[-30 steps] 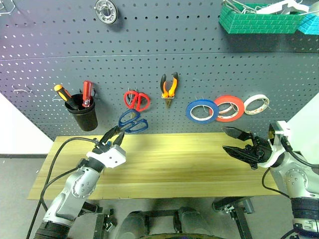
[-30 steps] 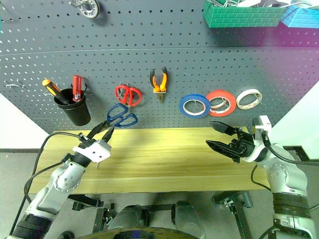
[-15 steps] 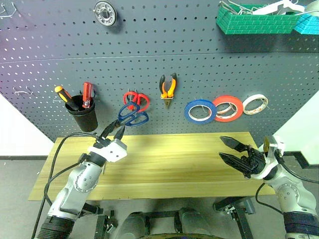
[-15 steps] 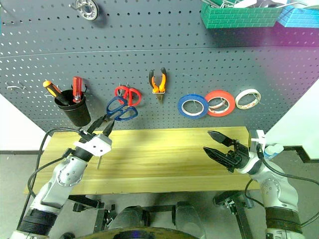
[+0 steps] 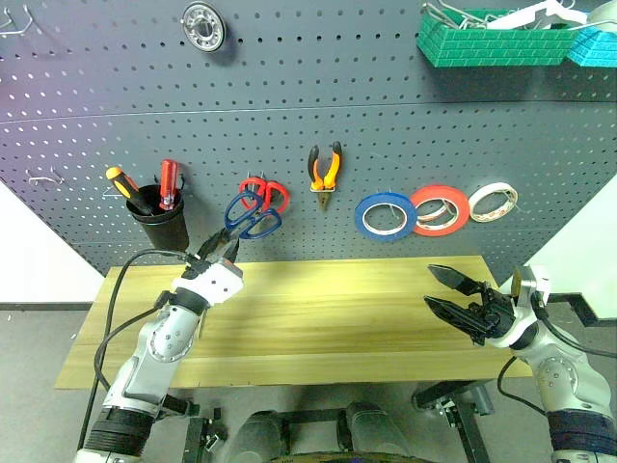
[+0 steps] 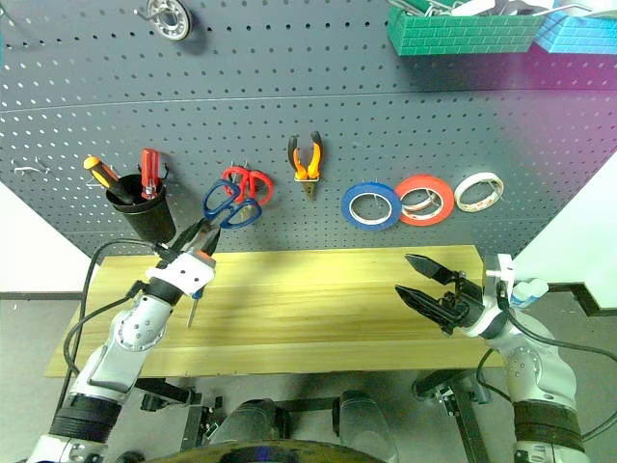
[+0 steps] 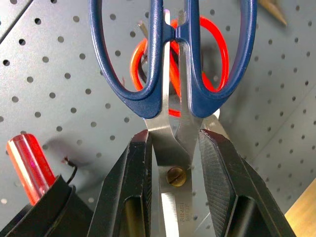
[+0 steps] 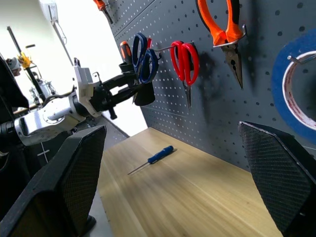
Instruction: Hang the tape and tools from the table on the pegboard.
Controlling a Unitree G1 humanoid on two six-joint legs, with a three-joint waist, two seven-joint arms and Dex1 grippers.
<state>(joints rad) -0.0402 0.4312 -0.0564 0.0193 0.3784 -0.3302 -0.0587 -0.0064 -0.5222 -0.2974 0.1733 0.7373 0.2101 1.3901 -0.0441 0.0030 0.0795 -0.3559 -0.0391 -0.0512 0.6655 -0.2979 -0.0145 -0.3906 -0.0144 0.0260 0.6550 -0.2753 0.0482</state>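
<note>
Blue-handled scissors [image 5: 253,214] sit pinched by the blades in your left gripper [image 5: 220,257]. Line a loop up with the hook beside the red-handled scissors [image 5: 265,192] before pushing on; your right gripper [image 5: 445,292] is spread wide, empty.

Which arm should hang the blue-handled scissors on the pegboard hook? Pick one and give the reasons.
Left. The left gripper is already shut on the blue-handled scissors, holding them up at the pegboard beside the red scissors. The right gripper is open, off to the right over the table.
</note>
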